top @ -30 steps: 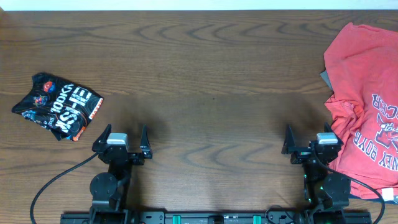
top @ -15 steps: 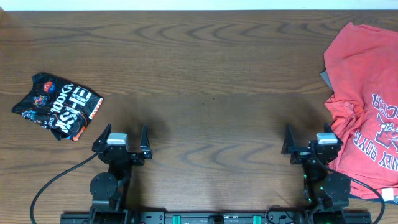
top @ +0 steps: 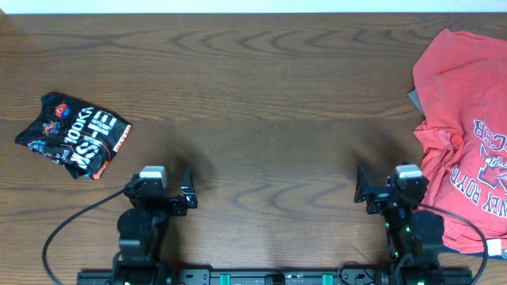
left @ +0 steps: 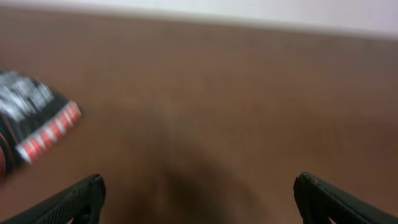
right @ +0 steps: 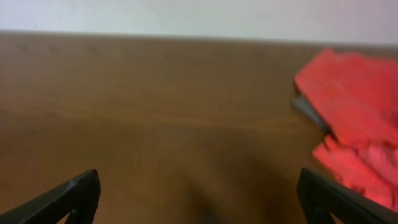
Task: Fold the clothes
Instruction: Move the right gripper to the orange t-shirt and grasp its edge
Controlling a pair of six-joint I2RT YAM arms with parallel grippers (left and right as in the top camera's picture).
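Both grippers are hanging low over the wooden table (top: 269,95) with nothing between their fingers. The left gripper (top: 158,194) is standing wide apart, and the right gripper (top: 388,191) is gaping just as wide (each wrist view is showing its fingertips at the far lower corners). The coral-red T-shirt (top: 459,119) is lying crumpled ahead and to the right of the right gripper, its near edge just beside that arm. The black white-lettered plastic bag (top: 75,134) is lying bunched ahead and to the left of the left gripper, apart from it. The T-shirt is looking light and limp, likely sagging and dragging when lifted, so a hem or shoulder seam is looking like a better hold than the heaped middle.
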